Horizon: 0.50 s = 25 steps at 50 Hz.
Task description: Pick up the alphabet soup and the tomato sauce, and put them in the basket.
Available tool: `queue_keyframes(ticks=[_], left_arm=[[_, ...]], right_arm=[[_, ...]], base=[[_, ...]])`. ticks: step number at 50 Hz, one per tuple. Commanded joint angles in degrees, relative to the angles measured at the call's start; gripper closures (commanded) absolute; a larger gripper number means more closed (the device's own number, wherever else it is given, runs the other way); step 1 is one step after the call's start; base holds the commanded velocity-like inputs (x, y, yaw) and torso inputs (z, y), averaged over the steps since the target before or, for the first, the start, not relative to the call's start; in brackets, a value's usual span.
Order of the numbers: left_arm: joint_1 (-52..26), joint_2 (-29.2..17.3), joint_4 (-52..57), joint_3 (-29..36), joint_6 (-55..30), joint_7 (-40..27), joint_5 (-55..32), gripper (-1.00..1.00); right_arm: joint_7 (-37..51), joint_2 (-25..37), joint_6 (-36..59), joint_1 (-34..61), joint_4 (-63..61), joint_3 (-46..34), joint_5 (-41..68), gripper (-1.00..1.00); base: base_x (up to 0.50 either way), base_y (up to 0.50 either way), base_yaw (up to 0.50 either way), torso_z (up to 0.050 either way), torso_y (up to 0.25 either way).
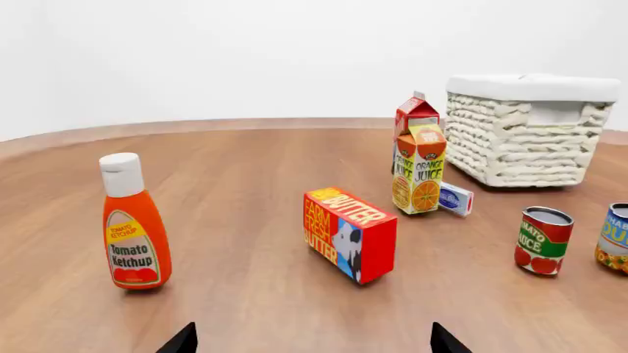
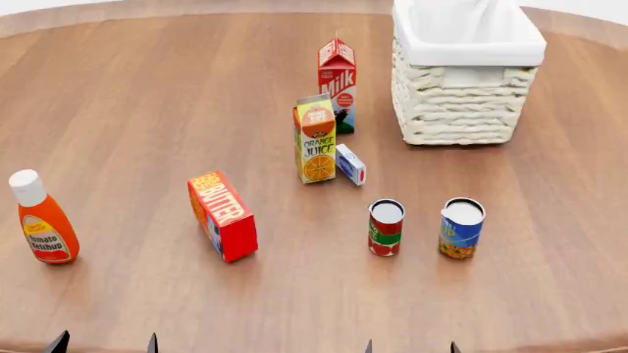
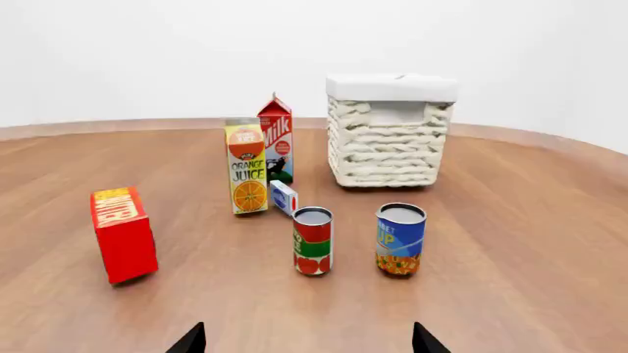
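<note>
Both my grippers, left (image 2: 103, 343) and right (image 2: 410, 346), have fingers spread, holding nothing. Nearer me than the basket (image 2: 461, 110): tomato sauce (image 2: 386, 228) beside alphabet soup (image 2: 461, 228). Beside the basket, cartons read "ORANGE JUICE" (image 2: 316, 140) and "Milk" (image 2: 337, 84).

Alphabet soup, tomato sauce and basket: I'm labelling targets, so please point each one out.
alphabet soup (image 2: 460, 234), head view, on its blue label.
tomato sauce (image 3: 313, 246), right wrist view, on its green band.
basket (image 2: 457, 112), head view, on its woven front wall.

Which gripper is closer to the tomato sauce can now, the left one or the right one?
The right gripper. It sits open at the table's near edge, almost straight in front of the tomato sauce. The left gripper, also open, is far off toward the ketchup bottle.
</note>
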Motion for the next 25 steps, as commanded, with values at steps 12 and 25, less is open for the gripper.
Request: queue_keyframes(ticks=[12,25], left_arm=[[0.3,-2.7,-0.5,3.4,1.5,-4.0,-0.9,-1.0],[0.5,-6.6,31.0,2.5,-14.0,-5.5,-2.0,-1.0]], right_arm=[[4.0,2.6,-0.7,0.2,0.2,-3.5,1.8,-1.0],[6.3,4.7,11.4,2.3,-23.5,-3.9,3.4,-1.0]], base=[[0.0,0.0,0.0,0.0,0.0],[0.0,0.0,0.0,0.0,0.0]])
